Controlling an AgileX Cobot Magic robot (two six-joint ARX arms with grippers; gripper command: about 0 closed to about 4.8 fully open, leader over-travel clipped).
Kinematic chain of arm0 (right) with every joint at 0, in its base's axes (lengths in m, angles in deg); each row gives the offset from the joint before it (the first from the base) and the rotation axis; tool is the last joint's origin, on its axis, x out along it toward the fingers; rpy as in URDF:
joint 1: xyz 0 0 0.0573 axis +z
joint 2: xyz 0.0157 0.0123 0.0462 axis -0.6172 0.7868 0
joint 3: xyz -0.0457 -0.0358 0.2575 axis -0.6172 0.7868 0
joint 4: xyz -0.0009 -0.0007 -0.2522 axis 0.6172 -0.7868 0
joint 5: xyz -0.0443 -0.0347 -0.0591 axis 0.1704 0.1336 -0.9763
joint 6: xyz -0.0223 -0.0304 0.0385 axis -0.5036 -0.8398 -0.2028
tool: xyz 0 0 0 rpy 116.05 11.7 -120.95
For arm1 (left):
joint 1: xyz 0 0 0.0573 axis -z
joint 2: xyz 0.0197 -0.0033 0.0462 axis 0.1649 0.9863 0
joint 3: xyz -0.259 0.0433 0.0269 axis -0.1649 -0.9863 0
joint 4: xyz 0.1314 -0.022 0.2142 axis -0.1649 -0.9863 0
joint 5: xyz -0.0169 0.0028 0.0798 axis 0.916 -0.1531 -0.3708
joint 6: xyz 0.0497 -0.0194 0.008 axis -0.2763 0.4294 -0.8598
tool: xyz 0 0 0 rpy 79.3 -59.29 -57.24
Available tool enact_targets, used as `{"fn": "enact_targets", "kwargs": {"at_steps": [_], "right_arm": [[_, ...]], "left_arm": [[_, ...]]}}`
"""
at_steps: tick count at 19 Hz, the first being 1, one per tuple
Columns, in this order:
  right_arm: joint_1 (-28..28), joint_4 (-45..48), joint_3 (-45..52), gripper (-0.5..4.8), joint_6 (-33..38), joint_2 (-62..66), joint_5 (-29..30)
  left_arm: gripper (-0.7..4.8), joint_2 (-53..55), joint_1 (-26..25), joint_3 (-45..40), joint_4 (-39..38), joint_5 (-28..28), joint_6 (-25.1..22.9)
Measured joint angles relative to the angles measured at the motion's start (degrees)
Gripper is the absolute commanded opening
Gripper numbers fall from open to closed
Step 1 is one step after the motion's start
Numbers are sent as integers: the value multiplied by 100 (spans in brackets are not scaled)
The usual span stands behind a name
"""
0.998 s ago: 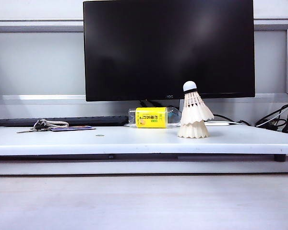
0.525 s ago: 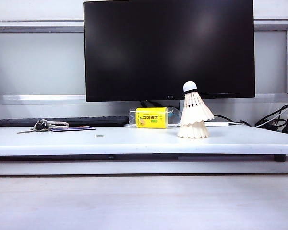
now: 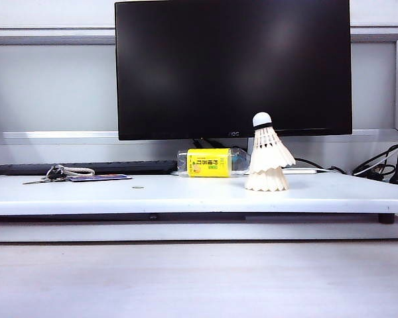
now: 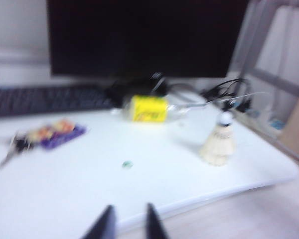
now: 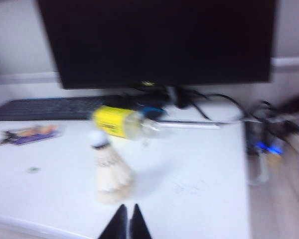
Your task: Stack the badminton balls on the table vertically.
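The left gripper [image 4: 127, 224] hangs back over the near edge of the table [image 4: 65, 189], its two dark fingers parted with a clear gap and nothing between them. The right gripper [image 5: 126, 222] sits likewise at the near edge, its fingers pressed together and empty.

Beyond the right gripper, toward eleven o'clock, the badminton balls [image 5: 108, 172] stand nested one on the other, cork tip up. In the exterior view the same stack [image 3: 268, 156] rests on the table [image 3: 186, 195] at about four o'clock from the monitor [image 3: 232, 66], well apart from both grippers, neither of which shows there.

Just behind and to the nine o'clock side of the stack lies the yellow-labelled bottle [image 3: 209, 162]. Further toward nine o'clock sit a small coin-like disc [image 3: 138, 188] and a bunch of keys [image 3: 60, 173].

Across the exterior frames nothing on the table has shifted: the stack stands as upright as before.
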Motion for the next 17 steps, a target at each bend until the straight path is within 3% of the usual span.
{"fn": "enact_targets", "kwargs": {"at_steps": [3,4,5,12,17], "right_arm": [[0,-17,273,21,131,2,-151],[0,0,341,21,249,2,-153],[0,-2,409,21,389,2,-153],[0,-103,892,-4,562,2,-162],[0,-101,1211,-4,557,2,-531]], "left_arm": [[46,0,0,-439,160,-531,586],[13,0,0,-529,188,-564,640],[-6,0,0,-605,227,-566,658],[-6,0,0,-1053,494,-584,503],[-6,-2,0,-1604,1298,-367,330]]}}
